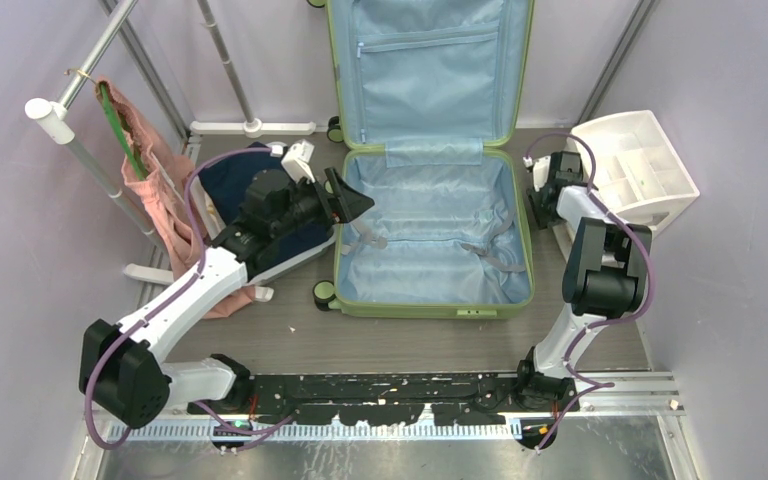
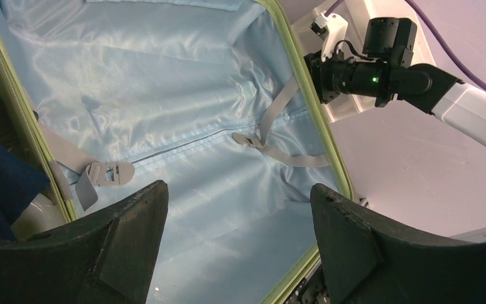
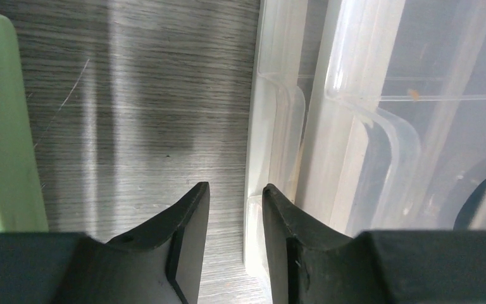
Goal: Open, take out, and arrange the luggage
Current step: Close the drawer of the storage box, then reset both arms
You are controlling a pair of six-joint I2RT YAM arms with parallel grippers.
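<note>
Suitcase (image 1: 430,240): lying open on the desk (image 1: 290,330), lid raised at the back, blue lining showing.
Left fingers (image 1: 352,200): wide apart, holding nothing, at the suitcase's left rim.
Right fingers (image 3: 196,202): slightly apart, holding nothing, beside the drawer unit (image 3: 354,126).

luggage (image 1: 430,265): lining is pale blue woven cloth with a satin sheen, creased; rim is smooth light-green plastic. straps (image 2: 275,111): matt grey webbing. floor (image 3: 139,95): grey wood grain, matt. drawer unit (image 3: 354,126): translucent glossy plastic. my right gripper (image 3: 235,190): matt black, finely textured.
</note>
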